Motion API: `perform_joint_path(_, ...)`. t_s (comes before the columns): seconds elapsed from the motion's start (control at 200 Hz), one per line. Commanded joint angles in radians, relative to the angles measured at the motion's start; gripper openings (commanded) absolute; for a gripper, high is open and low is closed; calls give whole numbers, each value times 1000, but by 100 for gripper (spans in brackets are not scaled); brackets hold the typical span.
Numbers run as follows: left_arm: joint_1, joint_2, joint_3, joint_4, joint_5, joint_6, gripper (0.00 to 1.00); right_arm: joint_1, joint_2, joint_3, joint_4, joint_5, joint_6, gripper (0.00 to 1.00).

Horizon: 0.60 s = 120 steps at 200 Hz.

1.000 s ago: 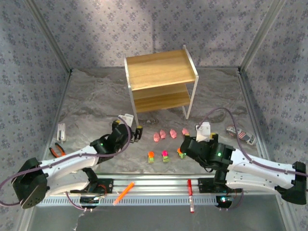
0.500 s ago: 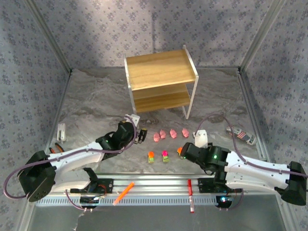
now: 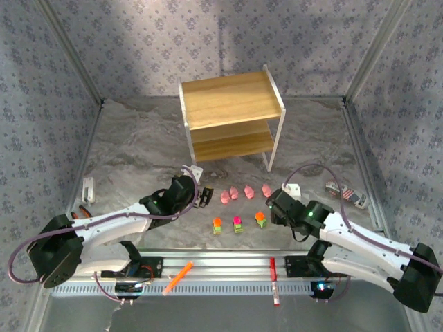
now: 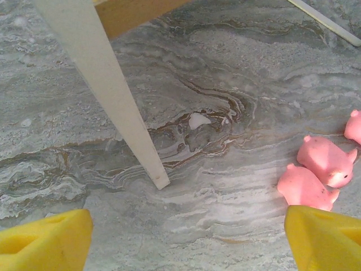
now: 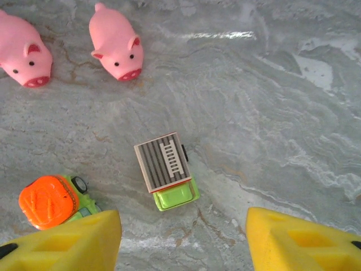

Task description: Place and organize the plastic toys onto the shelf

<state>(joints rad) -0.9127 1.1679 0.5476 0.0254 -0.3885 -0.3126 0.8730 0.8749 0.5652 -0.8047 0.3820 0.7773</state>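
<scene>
My right gripper (image 5: 181,240) and left gripper (image 4: 183,241) gape empty. The brown-topped truck (image 5: 165,169) looks light and slick; I'd pinch its sides.

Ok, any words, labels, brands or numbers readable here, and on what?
None can be read.
The flag-patterned object on the right is too small to show lettering.
The green toy truck has a striped roof with a ladder drawing, no letters.
</scene>
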Motion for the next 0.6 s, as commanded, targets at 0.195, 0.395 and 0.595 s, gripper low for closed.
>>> perform_joint_path(0.195,-8,19,45,-3,11,0,88,-23,104,9,29,-101,-71,56)
perform_joint_path(0.395,-8,22,46,-4,11,0,88,-43,145,13,41,-100,-75,55)
perform_joint_path(0.595,-8,27,48,-4,20,3,89,-96,179,30,61,-118,-121,52)
